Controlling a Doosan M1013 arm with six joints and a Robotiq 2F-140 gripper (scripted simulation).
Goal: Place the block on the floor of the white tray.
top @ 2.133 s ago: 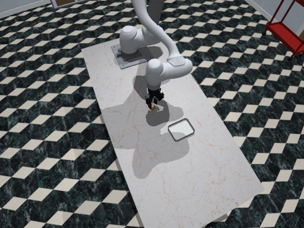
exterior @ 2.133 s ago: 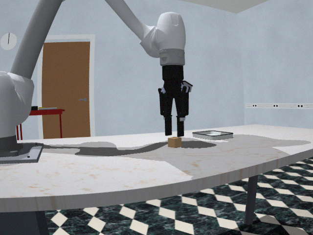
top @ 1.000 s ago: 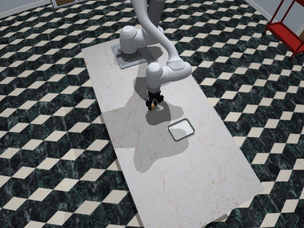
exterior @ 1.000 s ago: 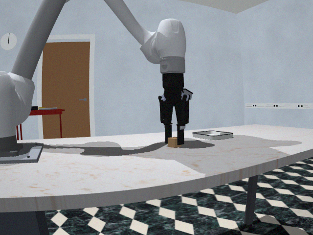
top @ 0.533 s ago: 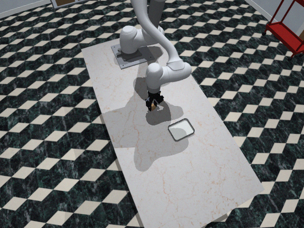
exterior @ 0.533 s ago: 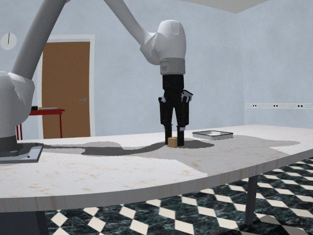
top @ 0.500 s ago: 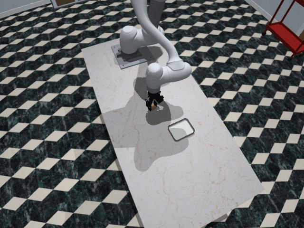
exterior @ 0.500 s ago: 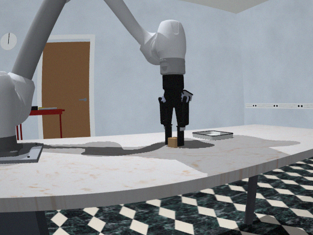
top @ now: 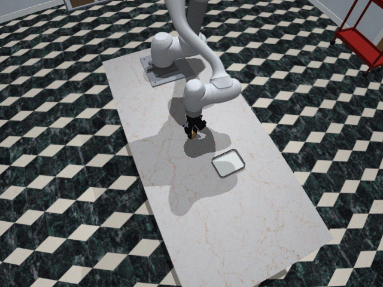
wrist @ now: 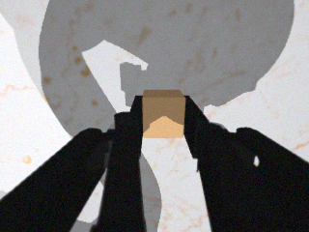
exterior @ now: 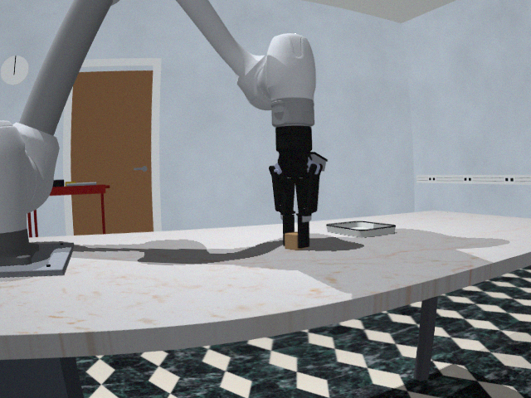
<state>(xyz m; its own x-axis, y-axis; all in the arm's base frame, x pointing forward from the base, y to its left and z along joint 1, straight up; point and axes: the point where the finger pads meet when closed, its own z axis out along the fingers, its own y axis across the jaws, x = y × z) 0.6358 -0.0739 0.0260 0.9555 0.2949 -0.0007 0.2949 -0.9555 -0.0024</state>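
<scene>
We note the claw [wrist: 163, 127] pointing straight down, its black fingers pinching the tan wooden block [wrist: 163, 113] from both sides, block resting on the marble table [exterior: 171, 295], white tray [top: 228, 162] near, apart from the block, in arm shadow.

A long pale marble-topped table [exterior: 171, 299] is set on a black-and-cream diamond-tiled floor [top: 46, 185]. Pale blue walls [exterior: 364, 107] are seen beyond, with a brown door [exterior: 111, 149] far left and what may be a round wall clock [exterior: 14, 70]. A red metal cart [top: 355, 43] is parked far right.
</scene>
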